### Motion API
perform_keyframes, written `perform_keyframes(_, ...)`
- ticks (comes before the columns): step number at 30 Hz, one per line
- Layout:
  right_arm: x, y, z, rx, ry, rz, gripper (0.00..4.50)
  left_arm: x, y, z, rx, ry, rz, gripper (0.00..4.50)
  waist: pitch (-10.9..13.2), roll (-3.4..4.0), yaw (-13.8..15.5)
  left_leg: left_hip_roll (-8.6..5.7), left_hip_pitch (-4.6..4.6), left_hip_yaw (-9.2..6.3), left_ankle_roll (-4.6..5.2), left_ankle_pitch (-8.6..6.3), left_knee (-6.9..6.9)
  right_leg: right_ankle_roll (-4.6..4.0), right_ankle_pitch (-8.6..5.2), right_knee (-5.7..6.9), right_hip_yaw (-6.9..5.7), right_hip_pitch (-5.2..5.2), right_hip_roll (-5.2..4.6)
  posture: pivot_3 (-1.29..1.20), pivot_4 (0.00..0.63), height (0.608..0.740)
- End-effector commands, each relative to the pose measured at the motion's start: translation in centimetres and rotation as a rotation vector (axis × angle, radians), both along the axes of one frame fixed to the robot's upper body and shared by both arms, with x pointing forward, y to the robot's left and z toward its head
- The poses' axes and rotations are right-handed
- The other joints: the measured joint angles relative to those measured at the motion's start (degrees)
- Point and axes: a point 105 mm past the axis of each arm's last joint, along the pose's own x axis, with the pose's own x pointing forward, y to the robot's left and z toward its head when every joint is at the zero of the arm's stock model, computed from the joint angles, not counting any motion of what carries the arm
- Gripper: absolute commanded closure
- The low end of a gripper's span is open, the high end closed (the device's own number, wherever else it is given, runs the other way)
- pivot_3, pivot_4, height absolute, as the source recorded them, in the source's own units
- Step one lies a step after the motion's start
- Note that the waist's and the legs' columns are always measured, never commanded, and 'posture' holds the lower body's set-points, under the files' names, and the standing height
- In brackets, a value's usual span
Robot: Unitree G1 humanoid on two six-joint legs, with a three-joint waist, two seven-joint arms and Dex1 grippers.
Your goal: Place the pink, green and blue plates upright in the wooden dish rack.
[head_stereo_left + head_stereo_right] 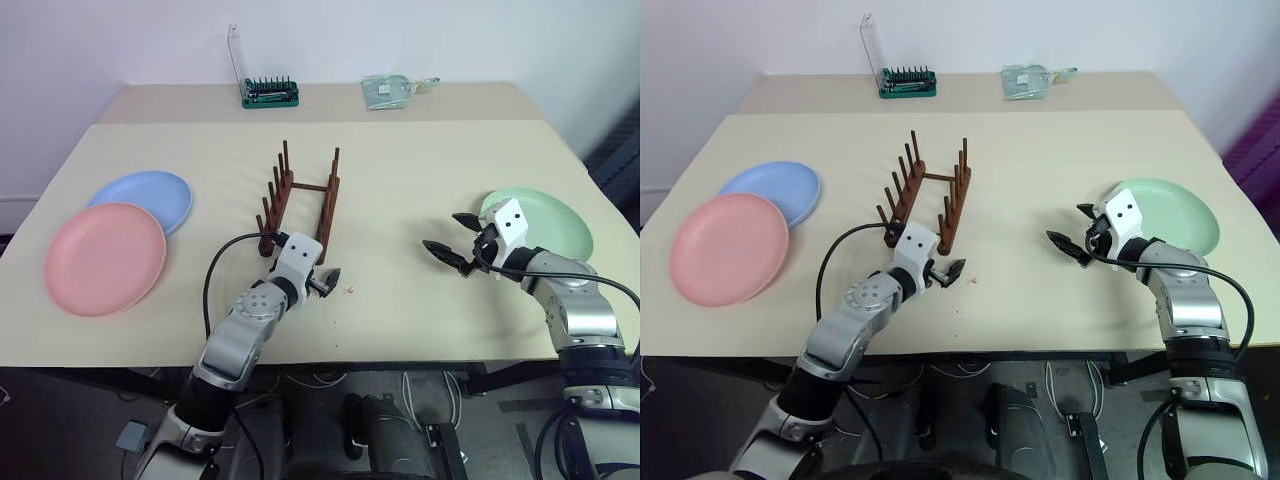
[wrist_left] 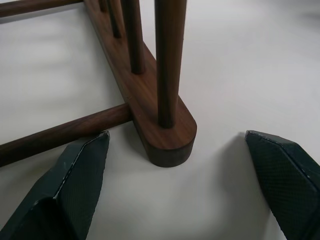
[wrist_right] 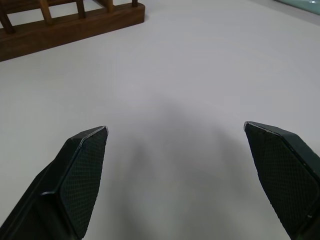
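The wide beige table (image 1: 420,170) carries everything. At its left edge the salmon pink round plate (image 1: 104,258) lies flat, and the light blue round plate (image 1: 145,198) lies just behind it, partly under its rim. The pale mint green round plate (image 1: 545,220) lies flat at the right side. The dark reddish-brown wooden dish rack (image 1: 300,200) stands in the middle with bare pegs.

The head views show all the plates; the left wrist view shows from close the rounded end of one rack rail (image 2: 167,137) between the fingers. The left gripper (image 2: 182,187) is wide apart and holds nothing; whether one finger (image 2: 75,180) touches the crossbar I cannot tell. The right gripper (image 1: 448,238), just beside the green plate, is wide apart and empty over bare table.
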Motion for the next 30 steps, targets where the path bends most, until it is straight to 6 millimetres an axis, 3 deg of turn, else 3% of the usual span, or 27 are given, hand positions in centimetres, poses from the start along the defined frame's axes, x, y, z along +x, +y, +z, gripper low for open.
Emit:
perform_keyframes(1,0.2,-0.4,1.4,-0.001,-0.056,-0.011,0.00,0.8,1.1,0.0,-0.006,-0.025,0.069,1.33,0.00,0.00,-0.10,0.00,0.00,0.00,0.00,0.00,0.00,0.00,0.00,0.00,0.00,0.00,0.00,0.00,0.150,0.730)
perform_keyframes(5,0.1,-0.5,1.4,-0.001,-0.056,-0.013,0.00,1.2,2.0,-0.3,0.011,-0.040,0.109,3.34,0.00,0.01,-0.12,0.01,0.01,-0.01,0.00,0.00,-0.01,0.06,0.04,0.03,0.00,-0.01,0.03,0.00,0.150,0.730)
perform_keyframes(7,0.1,-0.4,1.4,-0.002,-0.056,-0.012,0.00,1.2,2.2,-0.4,0.020,-0.052,0.110,3.75,-0.01,0.01,-0.16,0.01,0.01,0.00,0.00,0.00,0.00,0.11,0.07,0.02,0.00,-0.01,0.04,0.00,0.150,0.730)
perform_keyframes(12,0.0,-0.5,1.5,-0.004,-0.057,-0.012,0.00,0.6,1.9,-0.3,0.055,-0.092,0.005,3.75,-0.01,0.01,-0.23,0.02,0.01,0.00,0.00,0.00,-0.01,0.10,0.06,0.03,0.00,-0.03,0.04,0.00,0.150,0.730)
perform_keyframes(17,-0.1,-0.5,1.3,-0.020,-0.040,0.003,0.00,-2.7,1.1,0.7,0.061,-0.147,-0.383,3.75,-0.03,0.05,-0.25,0.04,0.01,0.03,0.00,0.00,-0.08,-0.03,-0.01,0.03,0.00,-0.09,0.04,0.00,0.150,0.730)
perform_keyframes(20,-0.2,-0.2,1.2,-0.029,-0.039,0.013,0.00,-3.7,1.4,0.6,0.078,-0.139,-0.500,3.75,-0.03,0.06,-0.05,0.05,0.00,0.06,-0.01,-0.01,-0.09,-0.06,-0.03,0.01,0.00,-0.11,0.01,0.00,0.150,0.730)
perform_keyframes(30,-0.1,0.1,1.2,-0.032,-0.048,0.017,0.00,-1.8,2.9,0.2,0.145,-0.133,-0.654,3.75,-0.03,0.06,-0.16,0.03,-0.03,0.06,0.00,-0.01,-0.07,-0.05,-0.03,-0.04,-0.02,-0.10,-0.03,0.00,0.150,0.730)
